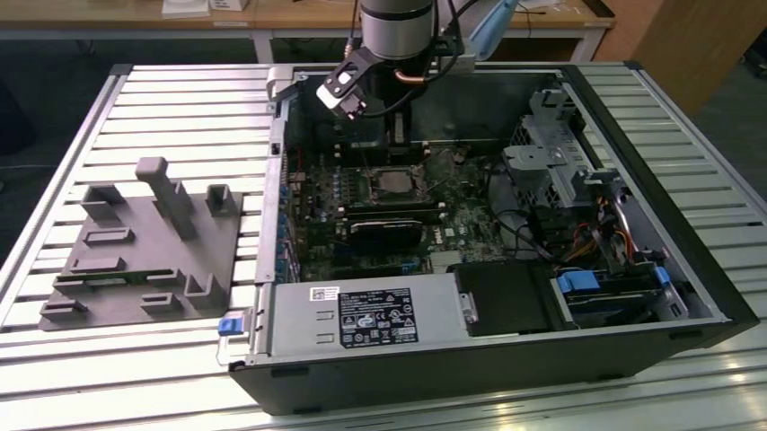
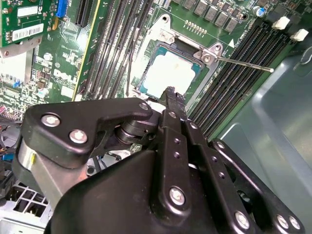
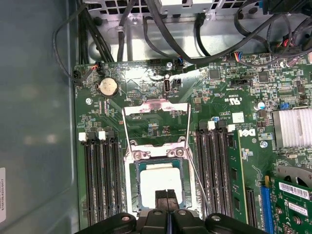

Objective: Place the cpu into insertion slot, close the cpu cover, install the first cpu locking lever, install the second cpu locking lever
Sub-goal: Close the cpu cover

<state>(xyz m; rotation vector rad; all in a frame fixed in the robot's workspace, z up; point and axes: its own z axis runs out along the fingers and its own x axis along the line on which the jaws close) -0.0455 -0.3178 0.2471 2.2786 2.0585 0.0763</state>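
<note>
We see the gripper [image 3: 166, 197] with its fingers pressed together, nothing between them. In both wrist views its tip [image 2: 170, 95] hangs right over one edge of the cpu [image 3: 158, 180]; we cannot tell whether it touches. The cpu [image 2: 168, 75] lies flat in the slot [image 3: 131, 180], its pale face up. The cover [image 3: 156, 109] is swung open, away from the slot, and we see green board [image 3: 146, 83] through its window. A thin lever [image 3: 197, 175] runs free beside the slot, and in the second wrist view it sticks out over the memory slots [image 2: 243, 63]. In the exterior view the arm [image 1: 396, 27] reaches down into the open case [image 1: 671, 269], above the cpu [image 1: 392, 183]. A grey fixture [image 1: 144, 242] lies on the table [image 1: 180, 99], toward the exterior view's left.
</note>
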